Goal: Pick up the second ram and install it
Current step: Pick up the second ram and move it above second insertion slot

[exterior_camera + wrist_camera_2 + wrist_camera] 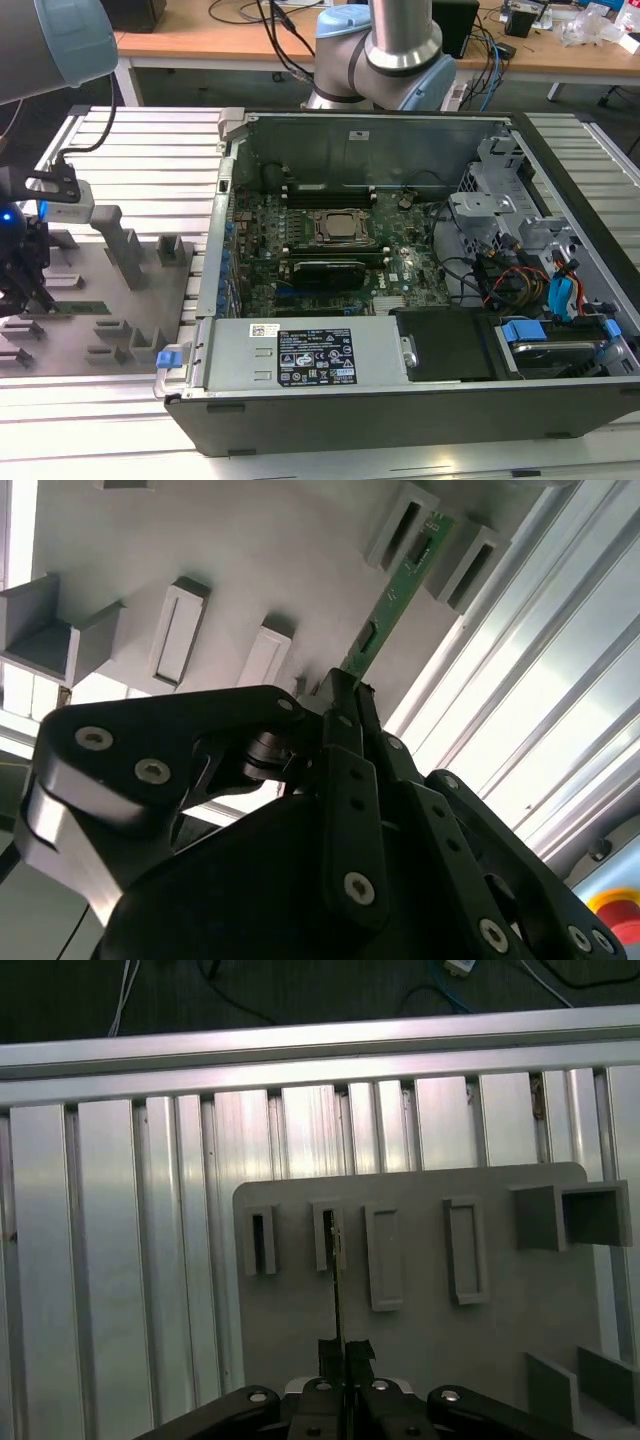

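You are at the pick-up step: the gripper [345, 685] is clamped on the memory stick [395, 590], its two fingers drawn together on the middle of the thin green board. In both wrist views the stick runs straight out from the fingertips, and its ends are clear of the slotted holders [327, 1235] on the grey tray [450, 1360], so to my eye it is gripped and already lifted free. I judge that getting it out called for a pull in line with the slot, with no twist, since a thin board could bind against the holder walls or flex. The tray carries more holders on either side of the hand and lies flat on a ribbed aluminium table [120, 1260], which gives you firm, level footing under the work. In the exterior view the open computer case [400, 370] stands well apart from the gripper [30, 290], with its memory slots [330, 188] deep inside among cables, so room there looks tight.
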Robot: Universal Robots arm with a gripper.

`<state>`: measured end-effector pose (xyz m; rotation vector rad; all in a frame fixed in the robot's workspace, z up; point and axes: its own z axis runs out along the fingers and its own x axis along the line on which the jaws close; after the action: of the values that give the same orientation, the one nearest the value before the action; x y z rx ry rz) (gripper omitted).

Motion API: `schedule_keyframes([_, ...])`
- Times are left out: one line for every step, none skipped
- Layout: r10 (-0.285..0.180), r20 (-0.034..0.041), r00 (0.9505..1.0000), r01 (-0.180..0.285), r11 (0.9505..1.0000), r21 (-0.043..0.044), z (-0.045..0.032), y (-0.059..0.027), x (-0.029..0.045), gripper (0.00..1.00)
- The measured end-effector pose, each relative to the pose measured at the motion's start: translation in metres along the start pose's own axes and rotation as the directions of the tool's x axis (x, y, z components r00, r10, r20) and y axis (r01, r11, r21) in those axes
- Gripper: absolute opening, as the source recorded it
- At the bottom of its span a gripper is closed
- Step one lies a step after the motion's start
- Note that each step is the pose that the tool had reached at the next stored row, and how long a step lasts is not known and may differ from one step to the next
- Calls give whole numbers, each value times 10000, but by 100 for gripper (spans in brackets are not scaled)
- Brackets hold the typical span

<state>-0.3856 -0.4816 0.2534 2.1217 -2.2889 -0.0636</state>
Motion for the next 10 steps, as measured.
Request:
schedule_keyframes([0, 0, 10000, 0, 10000, 0, -11, 1, 0, 13])
schedule_keyframes([0, 0, 10000, 0, 10000, 0, -28, 1, -1, 13])
schedule_keyframes([0, 0, 10000, 0, 10000, 0, -36, 1, -1, 13])
schedule_keyframes([0, 0, 10000, 0, 10000, 0, -48, 2, -1, 13])
schedule_keyframes([0, 0, 10000, 0, 10000, 0, -62, 3, -1, 13])
schedule_keyframes([0, -1, 10000, 0, 10000, 0, -78, 3, -1, 13])
schedule_keyframes([0, 0, 10000, 0, 10000, 0, -88, 4, -1, 13])
schedule_keyframes([0, 0, 10000, 0, 10000, 0, -104, 5, -2, 13])
schedule_keyframes([0, 0, 10000, 0, 10000, 0, -121, 5, -2, 13])
schedule_keyframes([0, 0, 10000, 0, 10000, 0, -139, 6, -2, 13])
